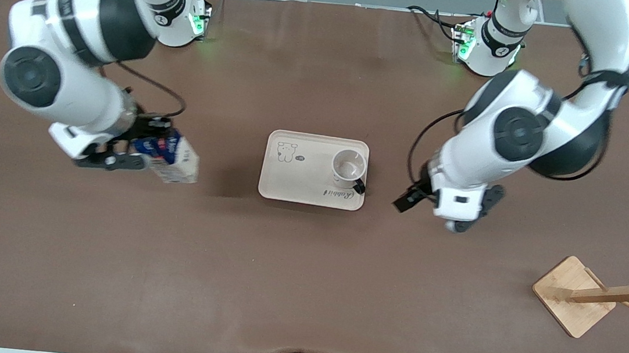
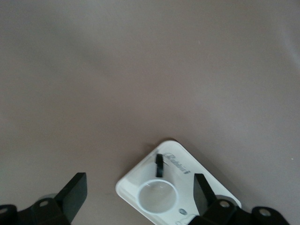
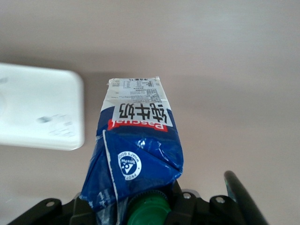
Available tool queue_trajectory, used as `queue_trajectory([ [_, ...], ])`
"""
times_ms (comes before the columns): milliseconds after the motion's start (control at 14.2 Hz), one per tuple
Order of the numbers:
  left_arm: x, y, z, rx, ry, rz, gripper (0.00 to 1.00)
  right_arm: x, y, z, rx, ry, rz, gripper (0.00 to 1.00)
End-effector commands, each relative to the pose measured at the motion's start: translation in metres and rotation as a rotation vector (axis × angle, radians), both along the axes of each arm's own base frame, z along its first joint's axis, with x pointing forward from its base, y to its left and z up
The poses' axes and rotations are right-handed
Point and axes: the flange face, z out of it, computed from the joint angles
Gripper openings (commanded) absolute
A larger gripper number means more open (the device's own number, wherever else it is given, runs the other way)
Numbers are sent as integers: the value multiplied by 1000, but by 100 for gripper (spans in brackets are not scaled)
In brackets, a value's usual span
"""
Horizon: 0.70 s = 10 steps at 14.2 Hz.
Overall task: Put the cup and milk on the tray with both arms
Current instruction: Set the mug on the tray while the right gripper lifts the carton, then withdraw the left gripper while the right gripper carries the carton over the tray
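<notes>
the brown table [image 1: 291,291] fills the front view, and the two arms come down from its top edge, the right arm at the upper left of the frame and the left arm at the upper right. in the middle of the frame lies the tray [image 1: 297,177], and the cup [image 1: 349,166] already stands upright on it at the end toward the left arm, its black handle turned toward the front camera, so half the job looks done. the step in hand seems to be bringing the milk [image 1: 173,159] over: at the middle left of the frame the right gripper [image 1: 139,149] has its fingers closed on the upper part of the carton by the green cap, holding it tilted in the air over bare table short of the tray. the next move likely calls for carrying it on over the free half of the tray, near the cartoon drawing, righting it and lowering it clear of the cup. the left gripper [image 2: 136,190] hangs over the table beside the tray with its fingers spread wide and nothing between them, and is drawing back from the tray. a wooden stand [image 1: 594,293] lies at the lower right of the frame, well apart, and nothing blocks the way.
</notes>
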Motion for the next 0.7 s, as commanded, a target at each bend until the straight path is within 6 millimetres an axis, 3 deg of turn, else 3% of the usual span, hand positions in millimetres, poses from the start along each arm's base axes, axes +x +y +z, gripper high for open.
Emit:
queue_trajectory([
  [0, -1, 50, 27, 54, -17, -81, 100, 4, 45, -19, 20, 50, -46, 0],
  [211, 1, 97, 54, 70, -47, -155, 100, -6, 105, -36, -19, 57, -97, 0],
  [423, -3, 138, 80, 94, -59, -198, 100, -21, 155, -70, -68, 83, -121, 0],
  [634, -9, 171, 105, 111, -68, -291, 100, -17, 170, -95, -14, 105, -141, 0],
])
